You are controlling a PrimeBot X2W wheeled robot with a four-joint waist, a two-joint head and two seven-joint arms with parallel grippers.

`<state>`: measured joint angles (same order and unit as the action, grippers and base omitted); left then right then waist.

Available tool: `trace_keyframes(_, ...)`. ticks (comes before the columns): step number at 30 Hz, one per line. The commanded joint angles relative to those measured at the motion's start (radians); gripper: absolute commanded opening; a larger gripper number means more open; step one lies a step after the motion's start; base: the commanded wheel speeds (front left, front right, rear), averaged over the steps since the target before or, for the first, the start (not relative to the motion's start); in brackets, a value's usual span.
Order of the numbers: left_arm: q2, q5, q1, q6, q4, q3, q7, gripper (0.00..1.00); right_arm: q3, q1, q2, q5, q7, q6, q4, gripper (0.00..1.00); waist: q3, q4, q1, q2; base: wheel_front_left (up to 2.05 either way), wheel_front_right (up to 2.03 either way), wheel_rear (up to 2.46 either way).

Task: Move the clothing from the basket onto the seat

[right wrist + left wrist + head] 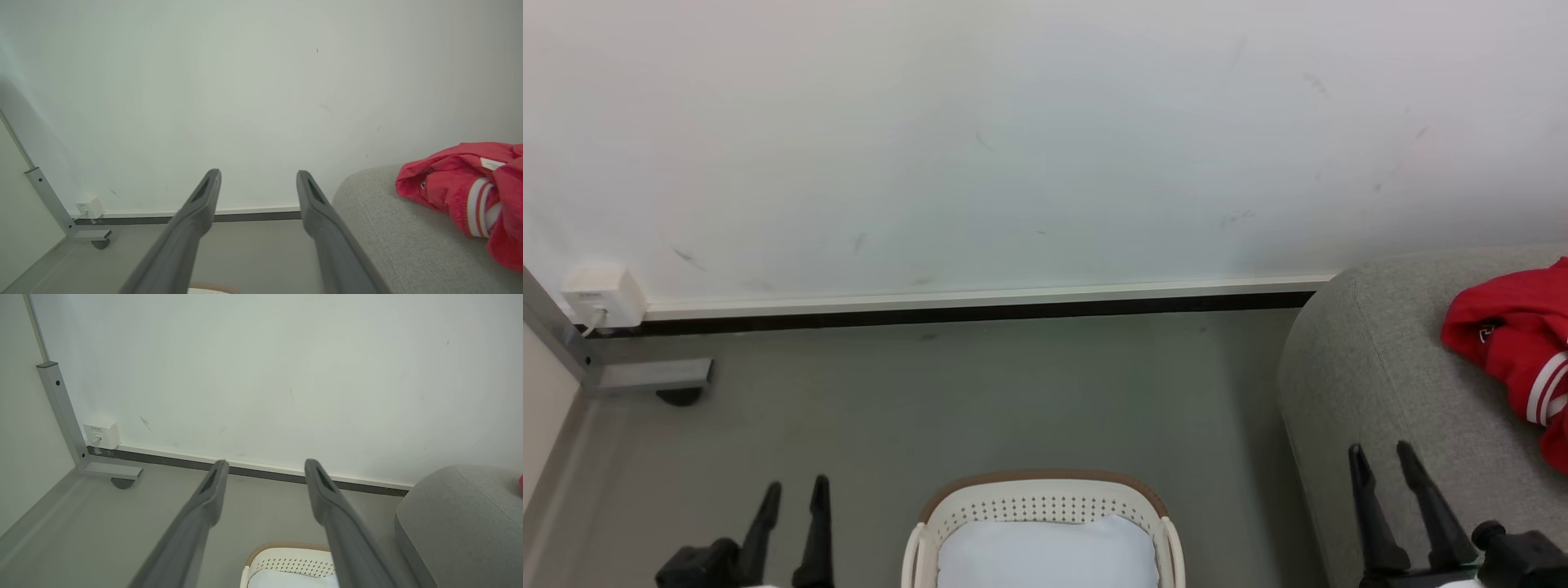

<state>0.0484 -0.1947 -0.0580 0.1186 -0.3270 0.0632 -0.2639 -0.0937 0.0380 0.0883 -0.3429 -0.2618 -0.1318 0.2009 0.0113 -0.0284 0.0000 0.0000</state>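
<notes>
The cream-white basket (1045, 500) with a brown rim stands on the floor at the bottom centre of the head view, and a pale blue-white garment (1047, 554) lies in it. To its right is the grey seat (1372, 384), which carries a red garment (1515, 343) with white stripes. My left gripper (794, 488) hangs open left of the basket, empty. My right gripper (1382, 453) is open over the seat's left part, empty. The left wrist view has the basket (290, 559) between the fingers. In the right wrist view the red garment (461, 183) lies on the seat (392, 237).
A white wall with a dark baseboard (980, 310) runs behind the grey floor (980, 392). A white socket box (603, 296) and a metal frame foot on a caster (654, 376) stand at the left.
</notes>
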Motion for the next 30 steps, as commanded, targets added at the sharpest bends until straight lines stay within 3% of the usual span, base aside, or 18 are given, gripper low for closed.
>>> trace_keyframes(1, -0.002, -0.001, 0.005, 0.0, -0.008, -0.001, 0.001, 0.0, -0.001, -0.005, -0.001, -0.001, 0.001, 0.0, 0.007, 0.0, 0.0, 0.0, 0.0, 0.0, 0.0, 0.0, 0.0)
trace_keyframes(30, -0.001, -0.474, -0.014, 0.005, 0.016, 0.017, 0.128, 0.0, 0.06, 0.02, -0.007, -0.433, 0.119, 0.0, 0.023, 0.0, -0.003, 0.006, 0.0, 0.0, 0.0, 0.0, 0.0)
